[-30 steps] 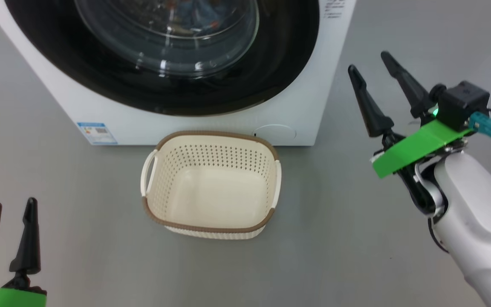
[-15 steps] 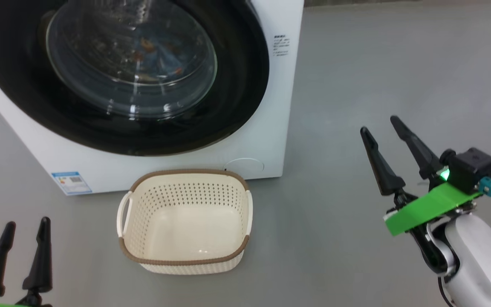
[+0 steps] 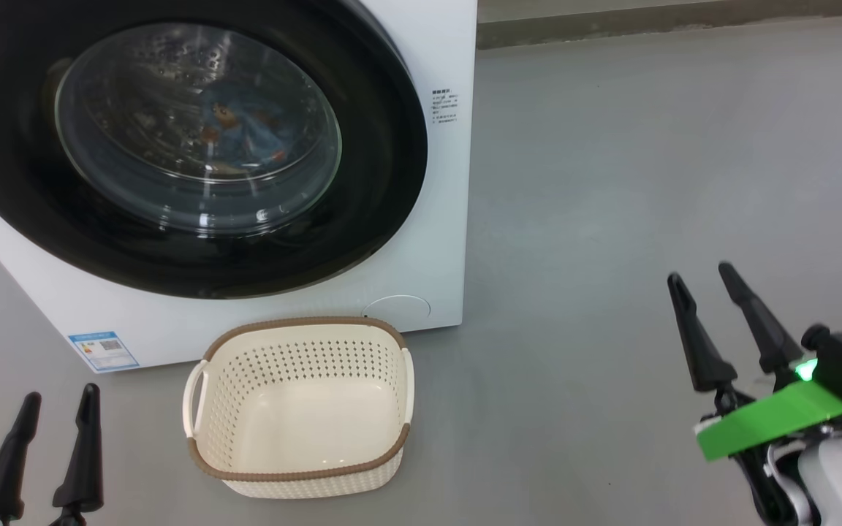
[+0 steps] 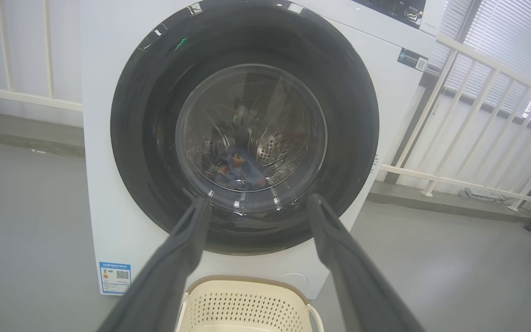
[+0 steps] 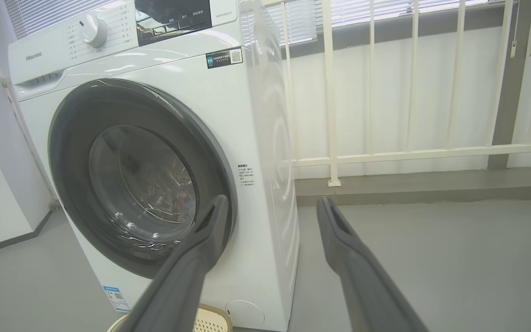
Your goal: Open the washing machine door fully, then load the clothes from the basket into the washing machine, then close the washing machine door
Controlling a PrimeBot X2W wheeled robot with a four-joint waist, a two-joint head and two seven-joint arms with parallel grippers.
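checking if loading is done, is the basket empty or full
Empty: the basket shows only bare cream floor; the blue clothes lie behind the washing machine door glass.

Soft daylight is coming through the blinds [image 5: 385,9], lighting the grey floor [image 3: 611,183] evenly and leaving only faint shadows. Small white glints are sitting on the washing machine door [image 3: 202,131]. Up close, the fingers [image 5: 191,276] of the right gripper [image 5: 272,200] are looking blurred, and the railing [image 5: 330,92] posts are splaying outward toward that wide-angle view's edges.
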